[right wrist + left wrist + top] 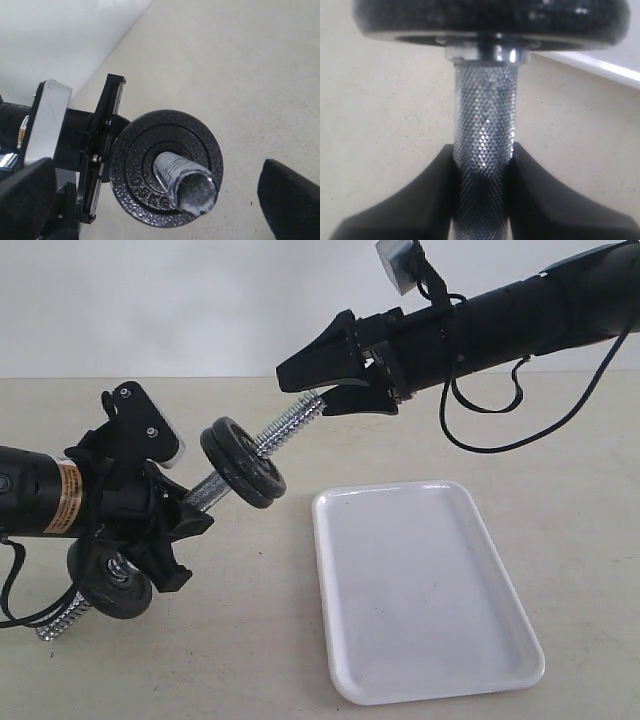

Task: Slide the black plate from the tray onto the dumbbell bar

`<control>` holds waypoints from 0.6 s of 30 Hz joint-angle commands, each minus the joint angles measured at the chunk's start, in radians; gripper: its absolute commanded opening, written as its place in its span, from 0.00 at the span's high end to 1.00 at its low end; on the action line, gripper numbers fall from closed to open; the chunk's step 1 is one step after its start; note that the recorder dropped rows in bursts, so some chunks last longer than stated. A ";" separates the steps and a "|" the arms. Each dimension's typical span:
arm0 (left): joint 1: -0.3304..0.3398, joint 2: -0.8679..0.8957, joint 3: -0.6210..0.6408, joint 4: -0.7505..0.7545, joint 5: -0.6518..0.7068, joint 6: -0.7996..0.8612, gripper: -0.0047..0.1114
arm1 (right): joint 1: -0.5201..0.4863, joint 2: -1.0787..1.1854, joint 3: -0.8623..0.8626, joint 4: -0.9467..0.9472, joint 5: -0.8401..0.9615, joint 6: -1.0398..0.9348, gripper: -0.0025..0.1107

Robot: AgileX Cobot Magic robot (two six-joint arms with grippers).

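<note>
At the left wrist view's edge the black plate (pixel 490 20) is cropped; left claw (pixel 482 160) clamps the dumbbell bar (pixel 484 110). Right claw (pixel 318 383) stands open; only its view shows 0.5KG lettering.

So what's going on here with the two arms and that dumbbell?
The left gripper clamps the knurled middle of the dumbbell bar, holding it tilted. Two black plates sit together on its raised threaded end, another at the low end. The right gripper is open around the bar's tip, gripping nothing. The white tray holds no plate.
</note>
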State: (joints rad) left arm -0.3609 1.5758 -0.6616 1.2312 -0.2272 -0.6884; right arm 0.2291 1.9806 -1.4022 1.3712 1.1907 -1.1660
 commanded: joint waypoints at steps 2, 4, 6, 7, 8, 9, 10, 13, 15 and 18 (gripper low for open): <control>-0.001 -0.063 -0.057 -0.066 -0.147 -0.009 0.92 | 0.000 -0.014 -0.006 0.007 0.008 -0.002 0.05; -0.001 -0.063 -0.057 -0.066 -0.129 -0.013 0.92 | 0.000 -0.014 -0.006 0.007 0.008 -0.002 0.05; -0.001 -0.063 -0.057 -0.068 -0.110 -0.020 0.92 | 0.000 -0.014 -0.006 0.007 0.008 -0.002 0.05; -0.001 -0.063 -0.057 -0.068 -0.100 -0.024 0.92 | 0.000 -0.014 -0.006 0.007 0.008 -0.002 0.05; -0.001 -0.063 -0.057 -0.068 -0.095 -0.028 0.92 | 0.000 -0.014 -0.006 0.005 0.006 -0.002 0.05; -0.001 -0.063 -0.057 -0.068 -0.089 -0.028 0.92 | 0.000 -0.014 -0.006 0.002 0.006 -0.002 0.05; -0.001 -0.063 -0.057 -0.068 -0.087 -0.036 0.92 | 0.000 -0.014 -0.006 0.000 0.006 -0.002 0.05; -0.001 -0.063 -0.057 -0.070 -0.082 -0.050 0.92 | 0.000 -0.014 -0.006 -0.017 0.006 -0.002 0.12; -0.001 -0.063 -0.057 -0.074 -0.079 -0.063 0.92 | 0.000 -0.014 -0.006 -0.024 0.006 0.007 0.26; -0.001 -0.063 -0.057 -0.092 -0.058 -0.084 0.92 | 0.000 -0.014 -0.006 -0.024 0.008 0.037 0.59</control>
State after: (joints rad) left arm -0.3609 1.5758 -0.6616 1.2103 -0.1675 -0.7436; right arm 0.2291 1.9806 -1.4022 1.3575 1.1903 -1.1530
